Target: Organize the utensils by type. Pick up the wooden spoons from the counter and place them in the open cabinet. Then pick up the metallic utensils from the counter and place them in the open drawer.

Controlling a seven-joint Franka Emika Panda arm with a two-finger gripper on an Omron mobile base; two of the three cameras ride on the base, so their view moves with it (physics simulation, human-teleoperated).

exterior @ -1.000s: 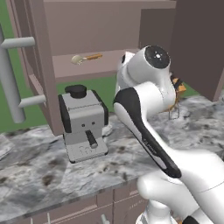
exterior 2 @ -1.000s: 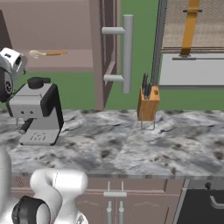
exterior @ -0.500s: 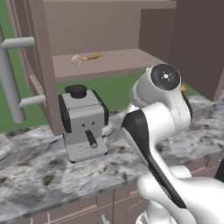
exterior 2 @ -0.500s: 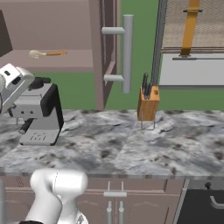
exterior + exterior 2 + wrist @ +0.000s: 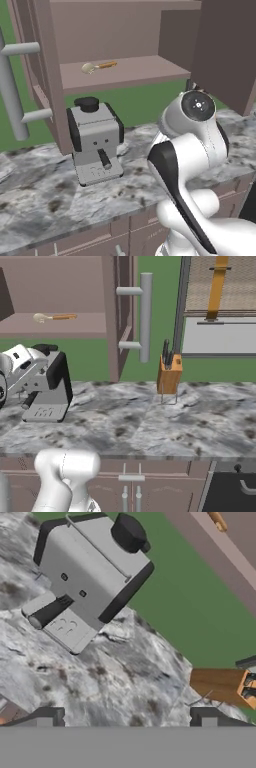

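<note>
One wooden spoon [image 5: 97, 66] lies on the shelf of the open cabinet [image 5: 125, 75]; it is also on that shelf [image 5: 54, 317] in the right base view. In the hand view its handle tip [image 5: 217, 519] shows at the top right. My gripper [image 5: 127, 719] hangs above the marbled counter [image 5: 125, 677], open, with nothing between its fingertips [image 5: 47, 717]. It looks at the coffee machine [image 5: 85, 577]. The arm's white hand [image 5: 17, 366] sits in front of that machine. The metallic utensils and the open drawer are out of view.
A grey coffee machine [image 5: 95, 140] stands on the counter [image 5: 40, 200] under the cabinet. A wooden knife block [image 5: 169, 373] stands further right. The cabinet door with a long silver handle [image 5: 145, 316] juts out. A black appliance front is at the lower right.
The arm has come down and away from the cabinet shelf, toward the counter. The spoon stays on the shelf. The gripper stays open.
</note>
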